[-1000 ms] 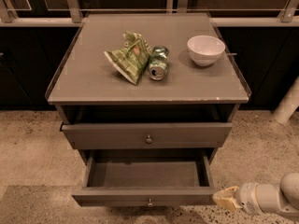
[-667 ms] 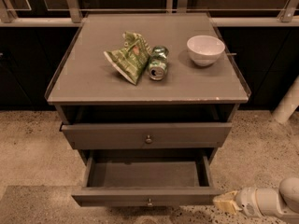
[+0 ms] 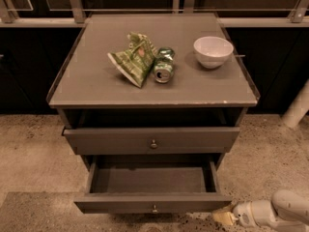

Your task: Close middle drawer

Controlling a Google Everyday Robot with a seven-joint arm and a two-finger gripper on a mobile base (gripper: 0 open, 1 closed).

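Note:
The middle drawer (image 3: 152,207) is a grey-brown wooden drawer with a small round knob. It is pulled far out of the cabinet, and its inside is empty. Above it, the top drawer (image 3: 152,140) stands slightly out from the cabinet. The bottom drawer is hidden under the open one. My gripper (image 3: 225,218), white with a tan tip, comes in from the lower right. It is low, just off the right end of the middle drawer's front, and I cannot tell if it touches it.
On the cabinet top (image 3: 96,88) lie a green chip bag (image 3: 133,59), a green can on its side (image 3: 164,66) and a white bowl (image 3: 213,50). A white post (image 3: 297,108) stands at the right. Speckled floor surrounds the cabinet.
My gripper has moved down in the view and slightly left, toward the right end of the middle drawer's front. The drawers have not moved.

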